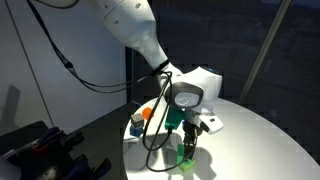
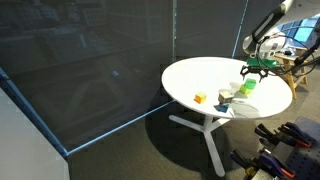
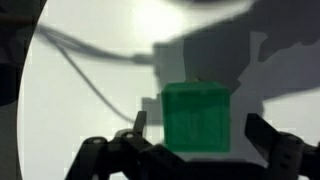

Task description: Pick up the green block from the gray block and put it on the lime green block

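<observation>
Fingers (image 3: 264,132) stand apart around the green block (image 3: 197,118); a crooked lift could knock it off the lime green block (image 1: 186,165).

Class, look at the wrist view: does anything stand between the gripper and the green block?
Nothing visible does. In the wrist view the green block lies directly between the fingers of the open gripper. Only the white table surface shows in the gaps on either side.

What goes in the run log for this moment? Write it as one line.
gripper: open | green block: between the gripper fingers, gap on each side | contact: none visible
</observation>
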Controlling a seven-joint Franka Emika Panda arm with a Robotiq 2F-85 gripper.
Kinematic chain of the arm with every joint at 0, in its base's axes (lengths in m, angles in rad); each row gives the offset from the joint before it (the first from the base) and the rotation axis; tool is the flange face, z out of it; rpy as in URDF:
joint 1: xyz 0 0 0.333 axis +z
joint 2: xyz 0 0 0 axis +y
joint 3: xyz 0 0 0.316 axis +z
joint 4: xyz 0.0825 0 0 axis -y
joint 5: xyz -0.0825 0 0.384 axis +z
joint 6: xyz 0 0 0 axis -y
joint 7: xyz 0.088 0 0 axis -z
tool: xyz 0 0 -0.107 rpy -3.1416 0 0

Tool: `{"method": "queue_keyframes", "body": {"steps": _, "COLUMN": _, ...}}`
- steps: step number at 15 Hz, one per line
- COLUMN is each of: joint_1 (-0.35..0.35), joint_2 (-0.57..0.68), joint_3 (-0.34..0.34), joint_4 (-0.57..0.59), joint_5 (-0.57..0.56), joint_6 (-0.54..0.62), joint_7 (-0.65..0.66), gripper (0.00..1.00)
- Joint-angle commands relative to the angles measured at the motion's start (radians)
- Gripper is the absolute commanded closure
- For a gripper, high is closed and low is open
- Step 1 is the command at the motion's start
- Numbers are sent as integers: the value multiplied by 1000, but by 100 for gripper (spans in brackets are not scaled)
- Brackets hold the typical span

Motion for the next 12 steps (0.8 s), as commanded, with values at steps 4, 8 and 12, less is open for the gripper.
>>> {"method": "queue_keyframes", "body": {"steps": 4, "joint_1": -3, "joint_2": -33, "joint_3": -1, "joint_4": 2, "joint_5": -14, "joint_6": -47, "joint_7": -19, "gripper": 0}}
{"method": "queue_keyframes", "body": {"steps": 8, "joint_1": 4, "joint_2": -66, "joint_3": -3, "joint_4": -10, "joint_5": -27, "joint_6": -56, "joint_7": -31, "gripper": 0}}
{"method": "queue_keyframes", "body": {"steps": 12, "joint_1": 8, "joint_2": -108, "joint_3": 3, "joint_4": -28, "joint_5": -43, "joint_6": -46, "joint_7": -77, "gripper": 0}}
